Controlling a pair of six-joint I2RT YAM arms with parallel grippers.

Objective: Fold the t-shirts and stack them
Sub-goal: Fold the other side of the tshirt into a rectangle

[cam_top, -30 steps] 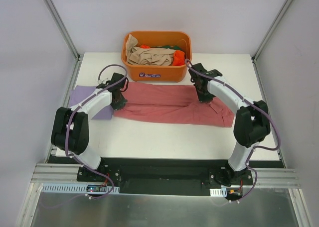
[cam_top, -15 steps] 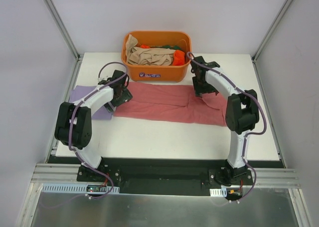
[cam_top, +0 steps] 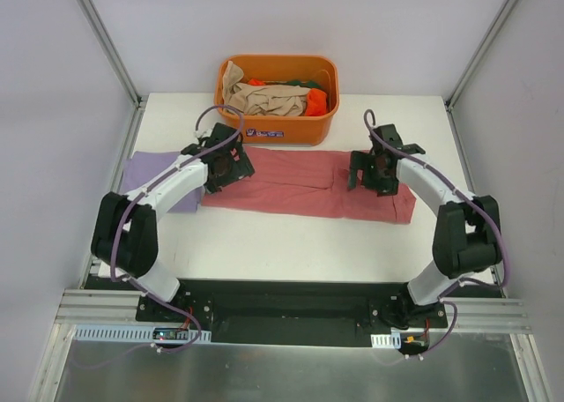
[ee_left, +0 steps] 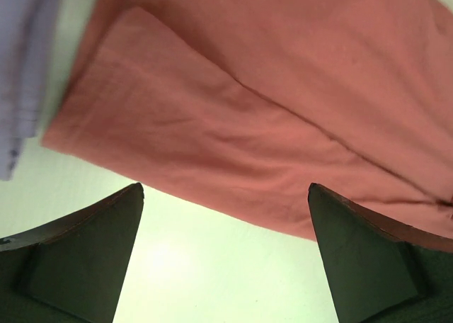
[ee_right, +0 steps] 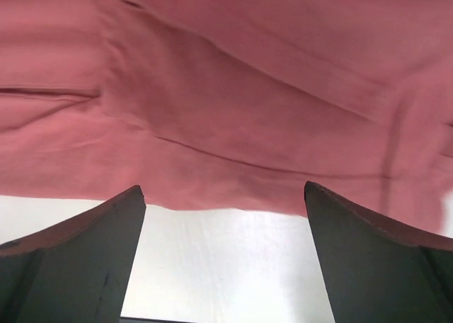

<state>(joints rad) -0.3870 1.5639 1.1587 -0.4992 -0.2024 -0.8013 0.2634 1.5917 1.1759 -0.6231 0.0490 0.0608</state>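
Across the centre of the top view, on the white table (cam_top: 291, 243), the rose-red t-shirt (cam_top: 300, 186) lies as a long flat band. Above it sits the orange tub (cam_top: 304, 130) heaped with more shirts (cam_top: 273, 98); at mid-left the lavender t-shirt (cam_top: 141, 168) lies, seemingly folded. Left gripper (cam_top: 231, 164) and right gripper (cam_top: 368, 174) hover over the band's ends, fingers apart, empty. Light, limp cloth: I would pinch the end corners through both layers, or it sags.

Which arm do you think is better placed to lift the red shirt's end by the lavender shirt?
Likely left: the left gripper hangs open over that end of the red shirt; the right gripper is opposite.
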